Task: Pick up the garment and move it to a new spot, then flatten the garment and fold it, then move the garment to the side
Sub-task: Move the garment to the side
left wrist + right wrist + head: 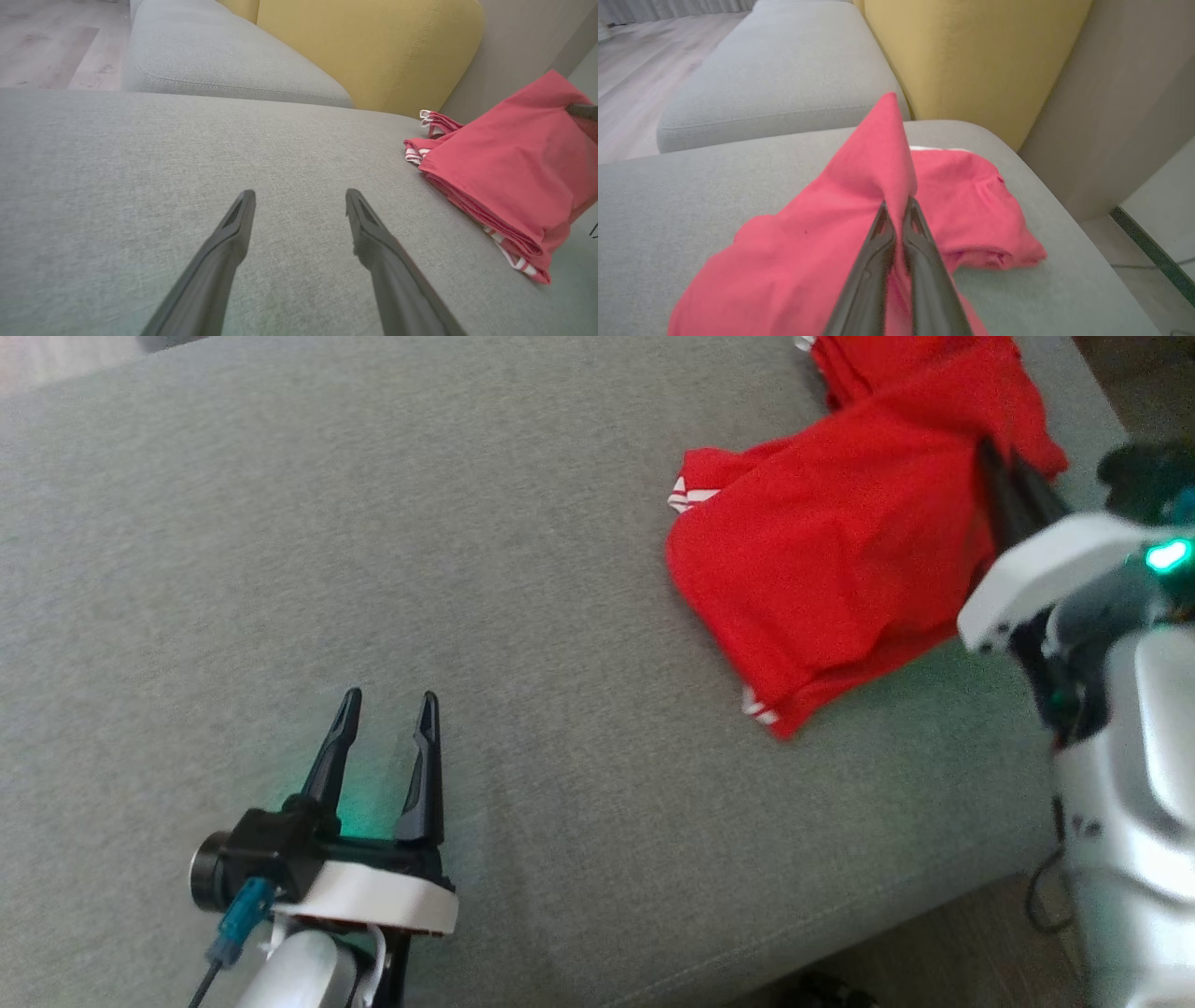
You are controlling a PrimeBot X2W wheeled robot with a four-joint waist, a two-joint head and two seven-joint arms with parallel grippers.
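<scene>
The garment (831, 551) is red with white-striped trim and lies folded in layers at the right end of a grey sofa cushion (373, 569). My right gripper (1004, 462) is shut on a fold of the garment (878, 158) and lifts it into a peak above the cushion. In the left wrist view the garment (509, 158) shows at the right. My left gripper (390, 705) hovers open over bare cushion at the lower left, well apart from the cloth, with nothing between its fingers (233, 233).
A yellow back cushion (373, 46) stands behind the seat. A second grey seat cushion (784, 70) lies beyond. The sofa's right edge and front edge drop to a wooden floor (934, 952). A wall panel (1111, 116) rises at the right.
</scene>
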